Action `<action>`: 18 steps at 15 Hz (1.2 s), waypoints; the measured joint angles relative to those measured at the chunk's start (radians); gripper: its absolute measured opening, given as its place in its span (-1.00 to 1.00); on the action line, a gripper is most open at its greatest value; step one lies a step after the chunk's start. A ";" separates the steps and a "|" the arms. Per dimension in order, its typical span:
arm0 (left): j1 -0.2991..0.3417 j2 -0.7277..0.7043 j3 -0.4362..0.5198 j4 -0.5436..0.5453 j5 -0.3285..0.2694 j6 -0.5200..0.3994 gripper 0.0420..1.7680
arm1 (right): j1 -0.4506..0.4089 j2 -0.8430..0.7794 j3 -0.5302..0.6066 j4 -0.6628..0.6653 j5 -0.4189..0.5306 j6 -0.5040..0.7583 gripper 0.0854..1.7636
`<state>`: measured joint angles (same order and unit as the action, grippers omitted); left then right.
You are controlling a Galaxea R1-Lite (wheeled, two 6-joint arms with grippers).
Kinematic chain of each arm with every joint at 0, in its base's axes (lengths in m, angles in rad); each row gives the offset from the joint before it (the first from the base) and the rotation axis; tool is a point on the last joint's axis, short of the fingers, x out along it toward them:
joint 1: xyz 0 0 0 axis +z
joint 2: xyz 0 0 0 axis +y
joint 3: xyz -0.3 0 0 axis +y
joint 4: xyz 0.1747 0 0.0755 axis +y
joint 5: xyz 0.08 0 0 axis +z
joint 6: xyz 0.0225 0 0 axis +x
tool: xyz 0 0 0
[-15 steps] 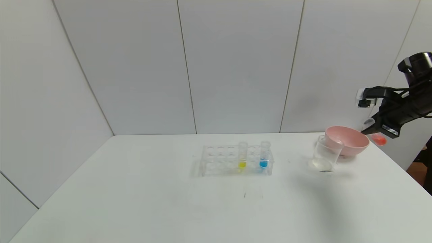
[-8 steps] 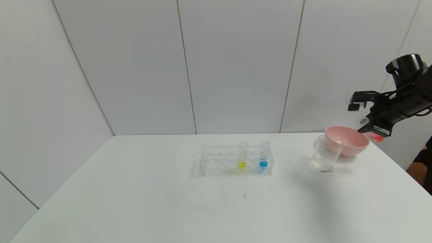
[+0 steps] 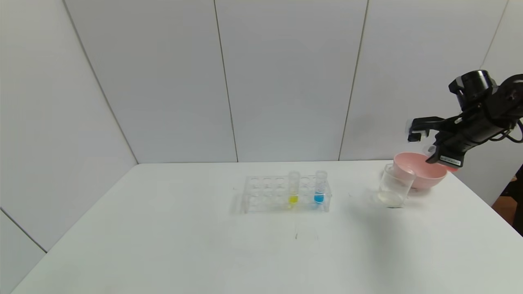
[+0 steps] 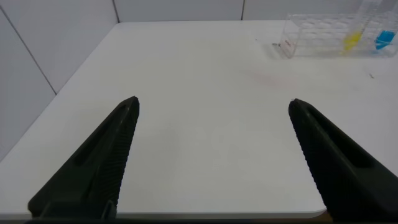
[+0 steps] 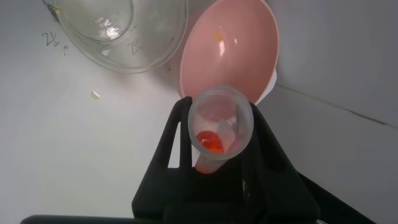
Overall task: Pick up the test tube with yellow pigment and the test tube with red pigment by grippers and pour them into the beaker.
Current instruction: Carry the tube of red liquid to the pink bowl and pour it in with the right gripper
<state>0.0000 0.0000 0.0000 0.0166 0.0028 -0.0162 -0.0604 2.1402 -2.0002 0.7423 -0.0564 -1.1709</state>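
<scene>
My right gripper (image 3: 438, 152) is shut on the test tube with red pigment (image 3: 452, 168) and holds it tilted in the air above the pink bowl (image 3: 425, 173), behind and to the right of the beaker (image 3: 393, 185). In the right wrist view the tube (image 5: 219, 127) sits between the black fingers (image 5: 169, 143), mouth towards the camera, red liquid at its bottom, with the beaker (image 5: 118, 31) beyond. The test tube with yellow pigment (image 3: 293, 188) stands upright in the clear rack (image 3: 265, 194). My left gripper (image 4: 214, 106) is open and empty over the table's near left part, out of the head view.
A tube with blue liquid (image 3: 319, 188) stands in the rack to the right of the yellow one. The pink bowl touches the beaker near the table's right edge. In the left wrist view the rack (image 4: 317, 34) lies far off. White walls close the back and left.
My right arm has moved slightly left and down with the red tube, further over the pink bowl. Rack, beaker and bowl have not moved.
</scene>
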 joint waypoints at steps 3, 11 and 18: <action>0.000 0.000 0.000 0.000 0.000 0.000 0.94 | 0.008 0.004 0.000 0.004 -0.059 -0.031 -0.49; 0.000 0.000 0.000 0.000 0.000 0.000 0.94 | 0.091 0.039 0.000 -0.016 -0.204 -0.043 -0.49; 0.000 0.000 0.000 0.000 0.000 0.000 0.94 | 0.114 0.051 0.000 -0.061 -0.289 -0.128 -0.49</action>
<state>0.0000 0.0000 0.0000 0.0170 0.0028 -0.0166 0.0534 2.1909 -2.0002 0.6813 -0.3449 -1.2985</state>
